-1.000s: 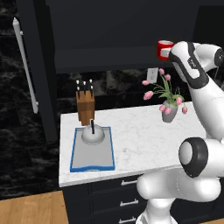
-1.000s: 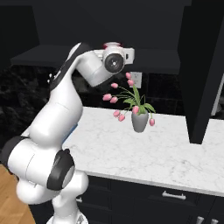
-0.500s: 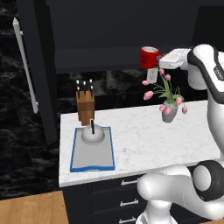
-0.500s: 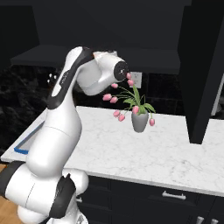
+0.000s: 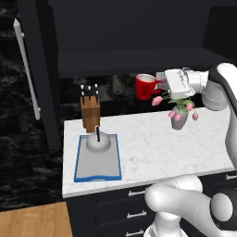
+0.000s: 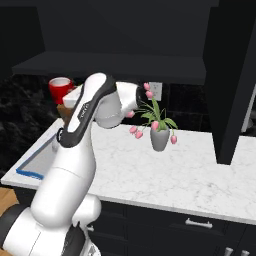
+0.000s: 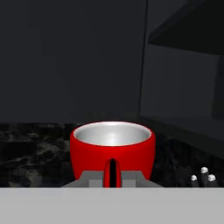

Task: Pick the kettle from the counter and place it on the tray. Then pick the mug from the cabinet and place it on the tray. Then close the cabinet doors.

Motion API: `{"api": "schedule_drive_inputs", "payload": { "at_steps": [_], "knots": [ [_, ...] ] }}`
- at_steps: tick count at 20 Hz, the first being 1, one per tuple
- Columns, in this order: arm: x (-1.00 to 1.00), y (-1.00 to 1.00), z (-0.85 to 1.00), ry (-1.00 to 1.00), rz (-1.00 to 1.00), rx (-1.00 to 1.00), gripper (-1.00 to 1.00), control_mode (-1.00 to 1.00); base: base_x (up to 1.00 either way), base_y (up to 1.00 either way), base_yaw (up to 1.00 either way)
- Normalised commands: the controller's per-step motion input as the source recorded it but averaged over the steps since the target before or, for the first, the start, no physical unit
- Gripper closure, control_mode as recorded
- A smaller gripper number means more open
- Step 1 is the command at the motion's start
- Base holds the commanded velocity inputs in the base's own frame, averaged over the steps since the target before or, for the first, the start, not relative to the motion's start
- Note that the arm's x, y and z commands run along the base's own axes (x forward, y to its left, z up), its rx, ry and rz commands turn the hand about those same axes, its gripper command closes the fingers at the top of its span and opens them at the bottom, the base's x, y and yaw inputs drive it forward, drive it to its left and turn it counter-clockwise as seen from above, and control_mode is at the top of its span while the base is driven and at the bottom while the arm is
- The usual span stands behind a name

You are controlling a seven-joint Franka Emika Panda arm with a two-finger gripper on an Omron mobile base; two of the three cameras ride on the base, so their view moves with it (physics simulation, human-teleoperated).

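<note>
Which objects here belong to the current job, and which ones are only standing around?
Belong to the job:
- mug, held by its handle in the shut gripper, in the air above the counter
- kettle, already on the tray
- cabinet doors, open

Only standing around:
- knife block
- vase of pink flowers

Rendered home kitchen. White marble counter (image 5: pixel 152 148) over dark drawers (image 5: pixel 132 203) with silver pulls; dark wall cabinet (image 5: pixel 129 37) at 12 o'clock. Knife block (image 5: pixel 90 111) at 10 o'clock, vase of pink tulips (image 5: pixel 178 116) at 2 o'clock, black stone backsplash.
</note>
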Motion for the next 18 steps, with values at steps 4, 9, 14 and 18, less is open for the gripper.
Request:
{"api": "schedule_drive_inputs", "payload": {
  "at_steps": [4,9,14,18],
  "knots": [
    [-0.63,0.63,-0.59,0.03,0.43,-0.06,1.00,-1.00,0.00,0.00,0.00],
    [-0.40,0.64,-0.73,0.02,0.34,-0.04,1.00,-1.00,0.00,0.00,0.00],
    [-0.10,0.51,-0.85,0.00,0.16,-0.02,1.00,-1.00,0.00,0.00,0.00],
    [0.00,0.28,-0.85,0.00,0.02,0.00,1.00,-1.00,0.00,0.00,0.00]
  ]
}}
